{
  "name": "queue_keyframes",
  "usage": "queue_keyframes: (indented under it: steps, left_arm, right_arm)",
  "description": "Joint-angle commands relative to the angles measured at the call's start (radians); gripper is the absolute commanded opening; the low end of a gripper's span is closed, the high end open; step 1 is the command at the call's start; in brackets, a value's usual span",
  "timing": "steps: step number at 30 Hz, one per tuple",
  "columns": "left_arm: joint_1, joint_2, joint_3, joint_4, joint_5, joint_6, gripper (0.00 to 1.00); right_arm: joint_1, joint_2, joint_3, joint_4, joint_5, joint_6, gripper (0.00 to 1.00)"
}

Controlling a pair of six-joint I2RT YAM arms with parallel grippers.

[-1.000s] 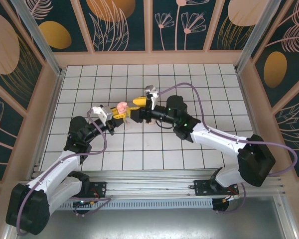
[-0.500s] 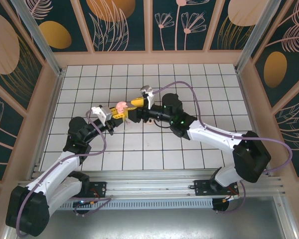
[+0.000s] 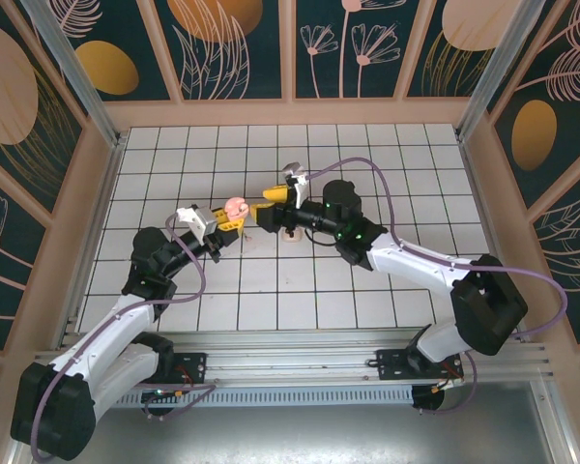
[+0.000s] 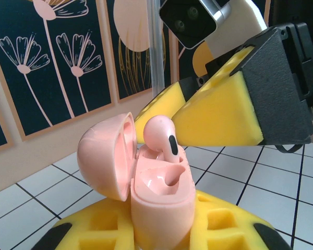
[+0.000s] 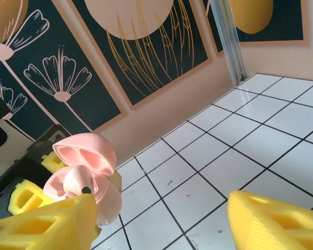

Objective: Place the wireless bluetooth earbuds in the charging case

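- white tiled desk under floral wall panels, top view: the left claw (image 3: pixel 227 218) pinches the open charging case (image 3: pixel 237 207). the right claw (image 3: pixel 268 206) hangs just right of the case and is the only free one.
- left wrist view: one earbud (image 4: pixel 163 139) stands in the case, long axis near upright, head above the rim, so probably not fully seated.
- right wrist view: the right claw's fingers (image 5: pixel 47 221) are spread wide, with the case ahead and to their left. a gentle downward press on the bud looks due.
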Motion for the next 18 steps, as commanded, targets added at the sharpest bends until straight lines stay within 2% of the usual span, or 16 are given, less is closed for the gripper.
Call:
queue_keyframes:
  steps: [1, 9, 18]
  left_arm:
    - [-0.003, -0.008, 0.013, 0.032, 0.012, 0.009, 0.08]
    - [-0.003, -0.001, 0.013, 0.035, 0.019, 0.006, 0.09]
    - [-0.003, 0.013, 0.015, 0.062, 0.041, -0.016, 0.08]
  right_arm:
    - [-0.004, -0.045, -0.012, 0.102, -0.059, 0.018, 0.67]
    - [-0.004, -0.048, 0.022, 0.113, -0.088, 0.016, 0.67]
    - [-0.004, 0.03, 0.091, 0.068, -0.089, 0.015, 0.67]
